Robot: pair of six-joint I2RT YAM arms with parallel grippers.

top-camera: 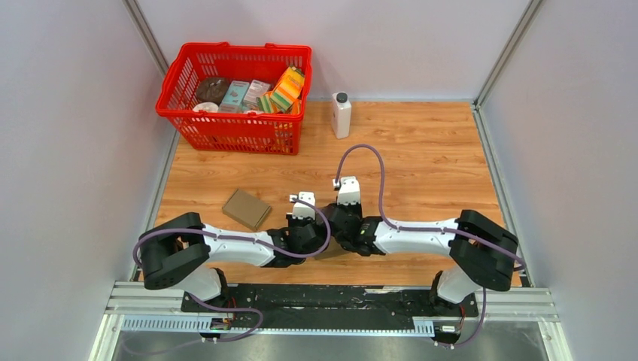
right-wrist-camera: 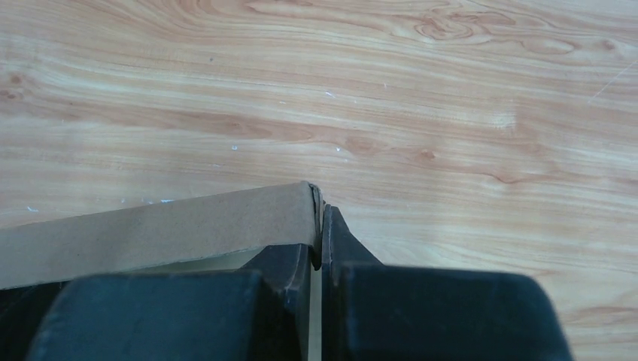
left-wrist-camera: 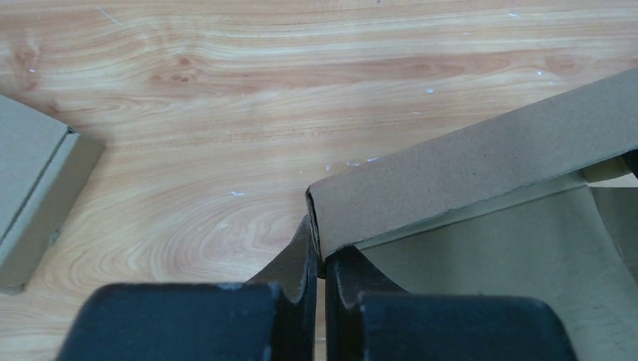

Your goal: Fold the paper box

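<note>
A brown paper box (left-wrist-camera: 481, 169) sits between my two grippers near the table's front middle; in the top view it is almost wholly hidden under the wrists, a sliver (top-camera: 329, 254) showing. My left gripper (left-wrist-camera: 321, 244) is shut on the box's left side wall at the corner. My right gripper (right-wrist-camera: 318, 229) is shut on the right side wall (right-wrist-camera: 173, 229) at the opposite corner. The box's raised wall runs between them, and its pale inside (left-wrist-camera: 527, 256) shows on its near side.
A second, folded brown box (top-camera: 246, 208) lies left of the grippers, also in the left wrist view (left-wrist-camera: 34, 184). A red basket (top-camera: 235, 96) of packets stands at the back left, with a white bottle (top-camera: 341, 114) beside it.
</note>
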